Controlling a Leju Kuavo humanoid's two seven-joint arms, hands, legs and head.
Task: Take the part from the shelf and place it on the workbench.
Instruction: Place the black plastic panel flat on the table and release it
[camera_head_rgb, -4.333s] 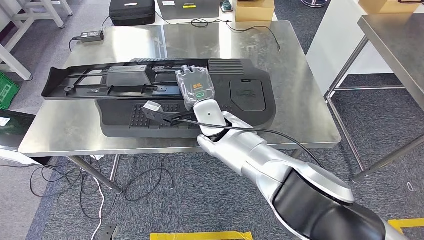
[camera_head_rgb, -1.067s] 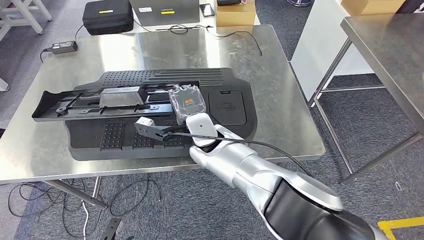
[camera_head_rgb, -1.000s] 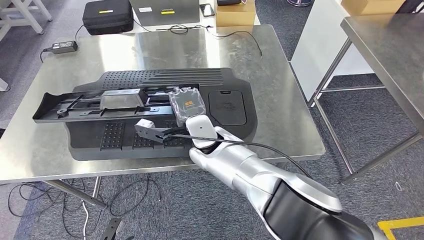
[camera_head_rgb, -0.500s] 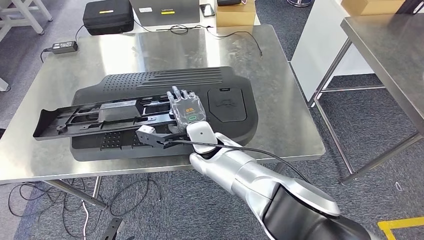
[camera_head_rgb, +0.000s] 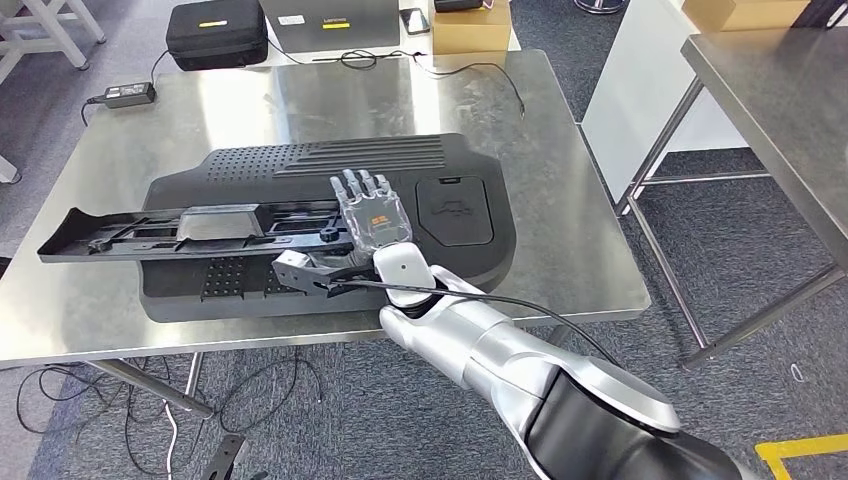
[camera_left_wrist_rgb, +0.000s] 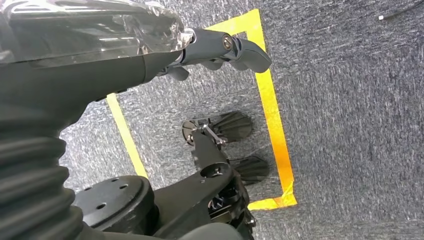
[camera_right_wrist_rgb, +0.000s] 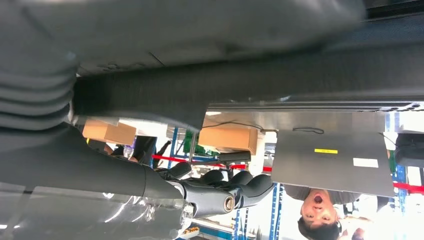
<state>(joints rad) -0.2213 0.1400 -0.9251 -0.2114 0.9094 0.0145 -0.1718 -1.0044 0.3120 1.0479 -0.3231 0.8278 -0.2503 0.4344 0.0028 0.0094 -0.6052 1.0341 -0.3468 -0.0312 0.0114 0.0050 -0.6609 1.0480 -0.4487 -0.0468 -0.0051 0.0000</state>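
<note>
A long black plastic part (camera_head_rgb: 190, 225) lies across a bigger ribbed black panel (camera_head_rgb: 400, 160) on the steel workbench (camera_head_rgb: 570, 200), its left end reaching past the panel. My right hand (camera_head_rgb: 372, 212) hovers at the long part's right end with fingers straight and spread, gripping nothing. In the right wrist view that hand (camera_right_wrist_rgb: 220, 192) shows loosely extended fingers beneath a dark surface. My left hand (camera_left_wrist_rgb: 220, 47) hangs over the carpeted floor with nothing in it, its fingers apart.
At the workbench's far edge sit a black case (camera_head_rgb: 217, 32), a laptop (camera_head_rgb: 330, 22), a cardboard box (camera_head_rgb: 470, 22) and a power adapter (camera_head_rgb: 128, 93). A second steel table (camera_head_rgb: 780, 90) stands to the right. A person (camera_right_wrist_rgb: 315, 220) stands beyond the bench.
My right hand's fingers have straightened and let go of the long part. The part slid left and now lies flatter across the panel.
</note>
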